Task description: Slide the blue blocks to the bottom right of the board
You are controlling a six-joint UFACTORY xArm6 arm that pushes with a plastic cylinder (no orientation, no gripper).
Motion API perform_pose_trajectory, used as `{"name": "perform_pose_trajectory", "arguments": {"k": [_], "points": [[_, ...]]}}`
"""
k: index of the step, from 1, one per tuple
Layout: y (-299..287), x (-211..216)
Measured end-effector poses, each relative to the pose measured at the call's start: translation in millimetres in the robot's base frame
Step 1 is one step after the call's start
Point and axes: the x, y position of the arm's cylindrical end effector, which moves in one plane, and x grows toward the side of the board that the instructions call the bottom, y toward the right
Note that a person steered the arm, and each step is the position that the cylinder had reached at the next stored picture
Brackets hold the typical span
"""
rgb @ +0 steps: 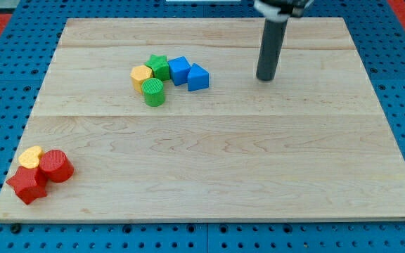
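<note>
Nearest the camera, at the view's bottom left corner of the wooden board (pixel 209 176), a red star-shaped block (pixel 27 185) touches a red cylinder (pixel 56 166) and a small yellow block (pixel 30 157), all three bunched together, far down and to the view's left of my tip (pixel 265 77). My tip, the lower end of a straight dark rod (pixel 270 49), rests on the board toward the view's top, right of centre, touching no block. No pincer is fitted to this arm, so no open or closed state can be told.

Two blue blocks sit side by side to the view's left of my tip, at about its height: a blue cube-like block (pixel 179 70) and, closer to my tip, a blue wedge-shaped block (pixel 197 77). Neither lies at the bottom right of the board. Pressed against the blue pair on the side away from my tip are a green star-shaped block (pixel 159 67), a yellow block (pixel 141 76) and a green cylinder (pixel 153 92).
</note>
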Motion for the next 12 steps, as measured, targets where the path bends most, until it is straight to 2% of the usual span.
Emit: {"name": "perform_pose_trajectory", "arguments": {"k": [1,4,6,8,9,10,11,12], "points": [[-66.6,-44.4],[-84.1,-58.1],[-101.4,-56.2],[-179.6,-48.2],[-197.4,-31.0],[-195.0,-13.1],[-105.0,28.3],[-46.3,60.5]]}}
